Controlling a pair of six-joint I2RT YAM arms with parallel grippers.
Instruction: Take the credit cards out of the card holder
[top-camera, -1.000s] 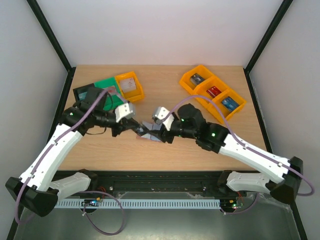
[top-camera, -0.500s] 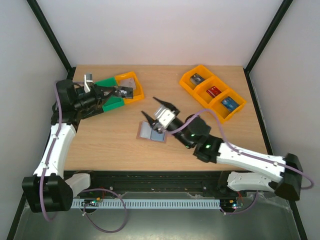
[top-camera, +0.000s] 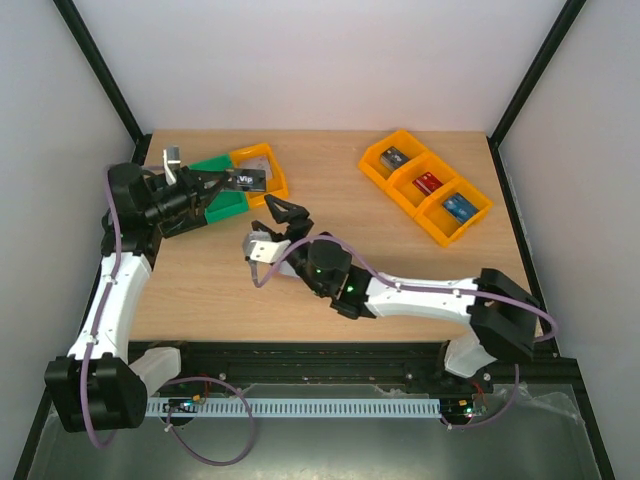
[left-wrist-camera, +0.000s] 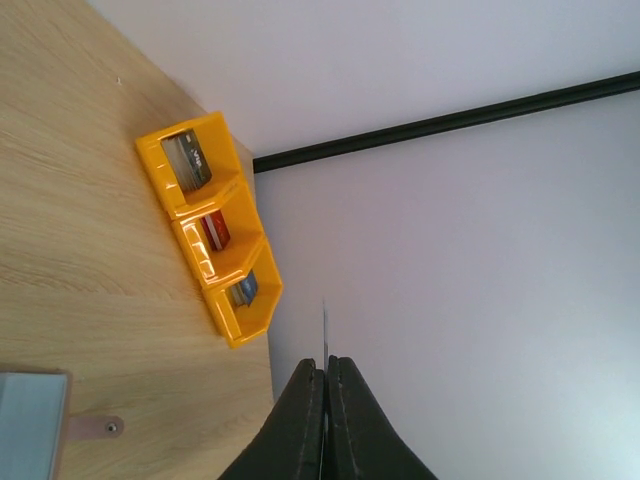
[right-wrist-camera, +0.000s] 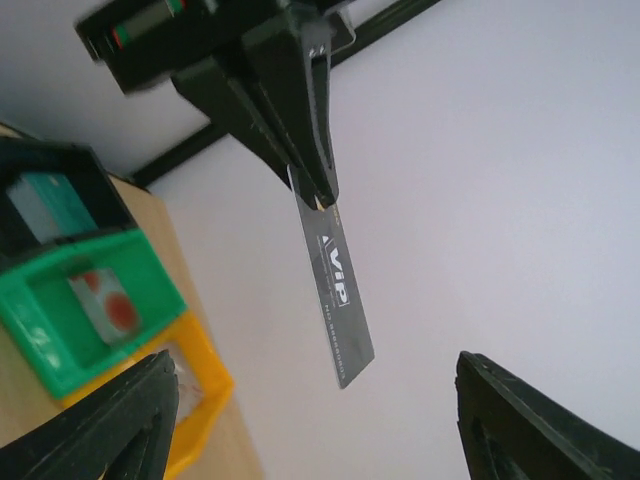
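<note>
My left gripper (top-camera: 228, 178) is shut on a grey credit card (top-camera: 250, 180) marked VIP and holds it in the air above the yellow bin (top-camera: 268, 185). In the right wrist view that card (right-wrist-camera: 335, 300) hangs from the left gripper (right-wrist-camera: 315, 190). Edge-on, the card (left-wrist-camera: 324, 330) sticks out of the shut left gripper (left-wrist-camera: 325, 362). My right gripper (top-camera: 285, 215) is open, empty and raised, and faces the card (right-wrist-camera: 315, 360). The card holder (left-wrist-camera: 30, 425) lies open on the table, light blue side up. The right arm hides it in the top view.
A black bin (right-wrist-camera: 50, 200) holds a teal card and a green bin (right-wrist-camera: 100, 305) a whitish card with red, both beside the yellow bin at the back left. Orange bins (top-camera: 425, 185) with small items stand at the back right.
My left arm has carried the grey card from the table's middle to the back-left bins. The right arm has swung left off the card holder, lifted and opened wider.
</note>
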